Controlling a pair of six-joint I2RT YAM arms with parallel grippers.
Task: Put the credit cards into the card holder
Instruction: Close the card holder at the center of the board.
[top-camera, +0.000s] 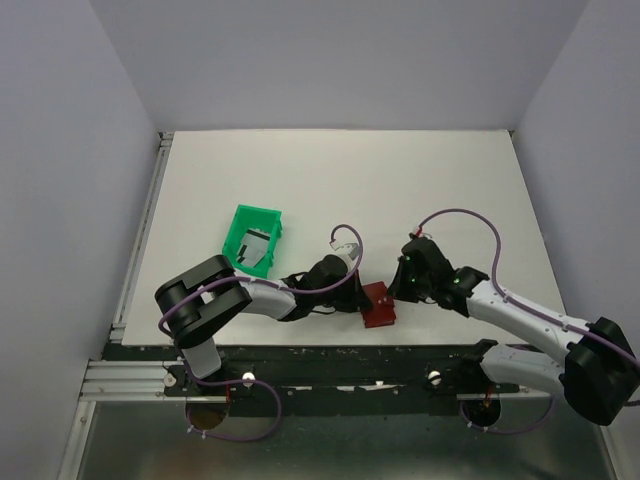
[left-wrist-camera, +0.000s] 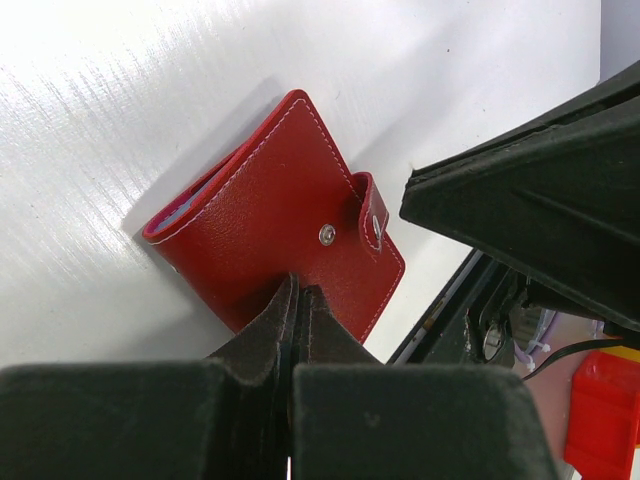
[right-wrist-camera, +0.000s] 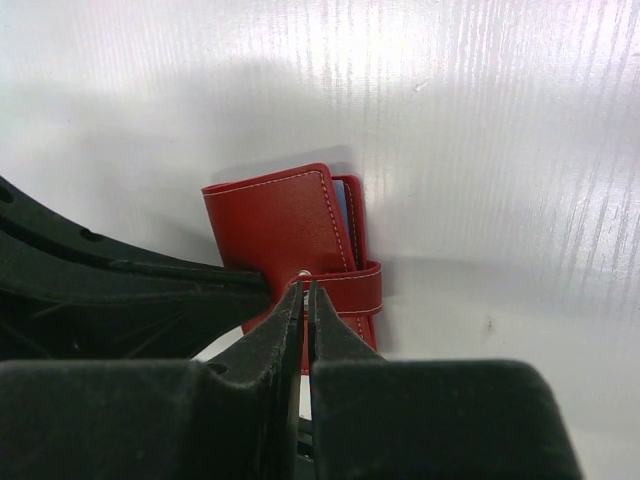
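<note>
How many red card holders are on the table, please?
1. The card holder lies folded shut near the table's front edge, between the left gripper and the right gripper. Another might lie hidden under them.

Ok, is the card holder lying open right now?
No, the card holder is folded shut, red cover facing up, with just a blue sliver at its edge.
</note>
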